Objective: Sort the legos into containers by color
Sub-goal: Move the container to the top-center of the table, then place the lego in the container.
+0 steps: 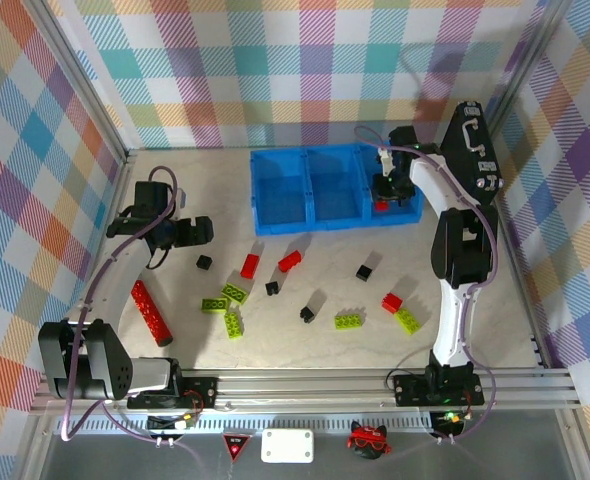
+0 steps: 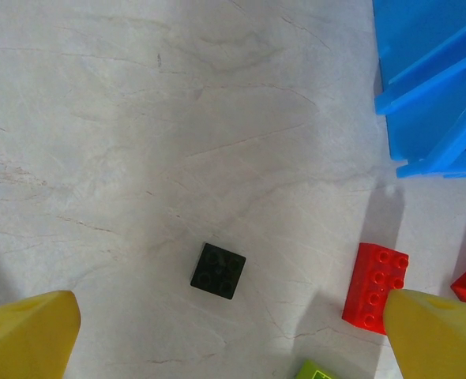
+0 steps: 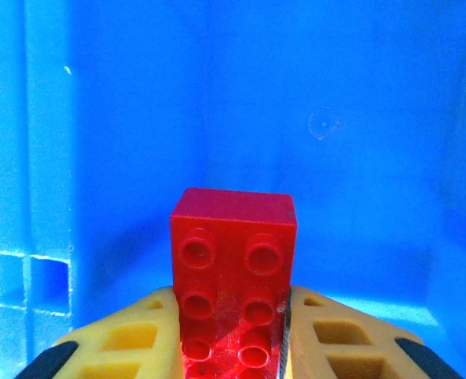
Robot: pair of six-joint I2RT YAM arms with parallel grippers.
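**Over the right bin, a red brick is held for release**

Inside the right bin (image 3: 138,118), a red brick (image 3: 233,268) is clamped by the right gripper (image 3: 233,316), evidently so it can be dropped clear of the walls. The left gripper (image 2: 233,332) is held wide apart over the table, and a black brick (image 2: 218,270) lies just beyond its fingers, probably lined up for picking. Other legos (image 1: 349,320) are left scattered before the bins (image 1: 305,222).

Right fingers (image 1: 382,197) clamping red brick (image 1: 381,206) over rightmost of 3 blue bins (image 1: 280,200), left fingers (image 1: 201,231) spread near black brick (image 1: 204,262)
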